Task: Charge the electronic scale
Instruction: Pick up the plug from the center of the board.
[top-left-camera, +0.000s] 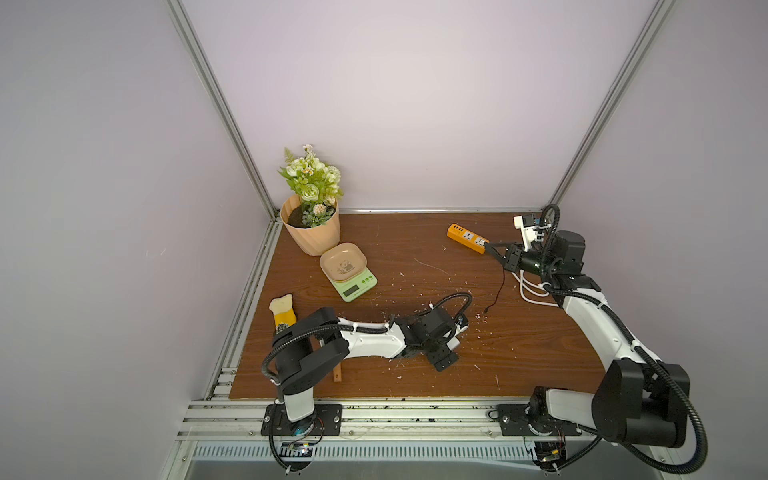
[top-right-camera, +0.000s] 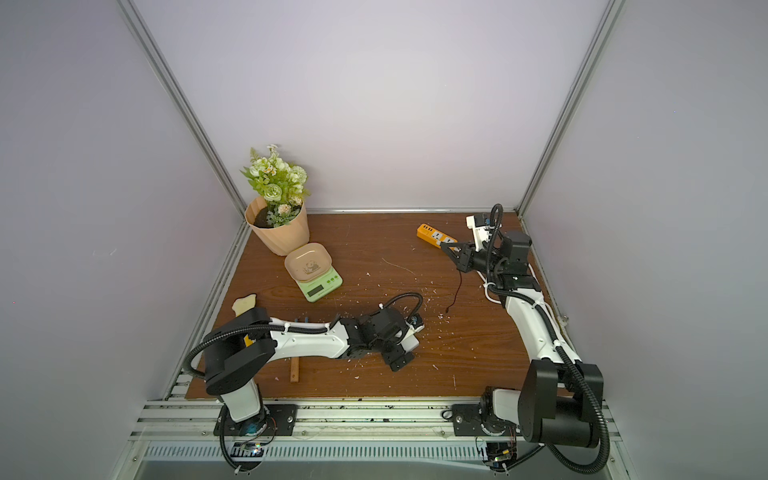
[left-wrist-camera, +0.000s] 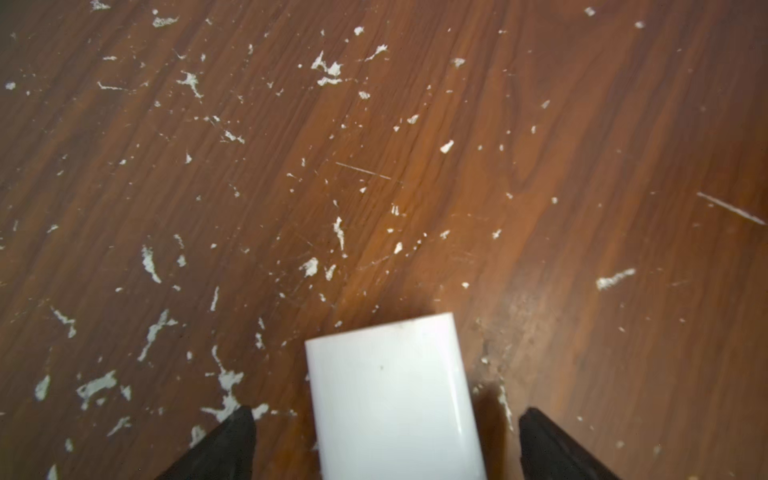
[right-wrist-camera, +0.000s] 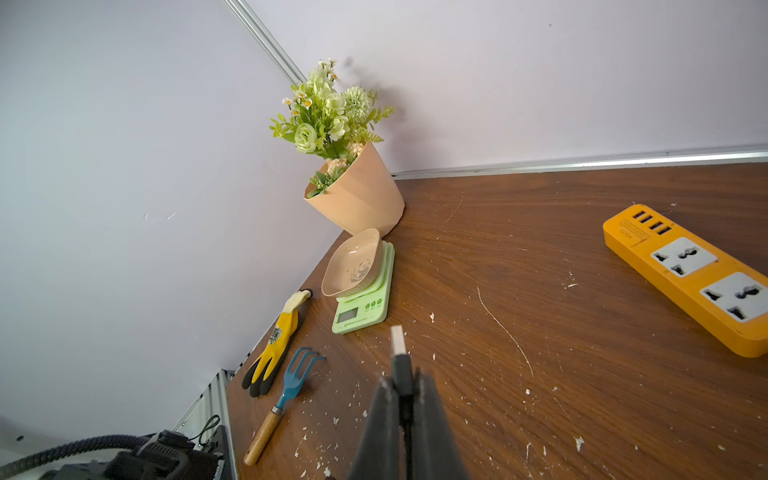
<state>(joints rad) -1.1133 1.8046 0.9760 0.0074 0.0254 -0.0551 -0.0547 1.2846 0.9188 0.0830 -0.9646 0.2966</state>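
Left gripper (left-wrist-camera: 386, 415): jaws spread, clear of white charger (left-wrist-camera: 390, 395) on table (left-wrist-camera: 582, 166). Electronic scale (top-left-camera: 355, 286) beside flower pot (top-left-camera: 309, 237), no cable attached. Right gripper (right-wrist-camera: 404, 378) clamps USB plug (right-wrist-camera: 397, 338) near orange power strip (right-wrist-camera: 685, 274). Step, judged: cabling. The next move needs the plug aligned to a port.

Pale lilac walls (top-left-camera: 415, 104) all round, meeting at silver aluminium corner posts (top-left-camera: 224, 108). Underneath, a dark brown wood-grain tabletop (top-left-camera: 415, 257), scratched and speckled with white flecks (left-wrist-camera: 328, 70). Slotted aluminium rails (top-left-camera: 415, 415) line its near edge. Soft, even light, a slight sheen on the wood.
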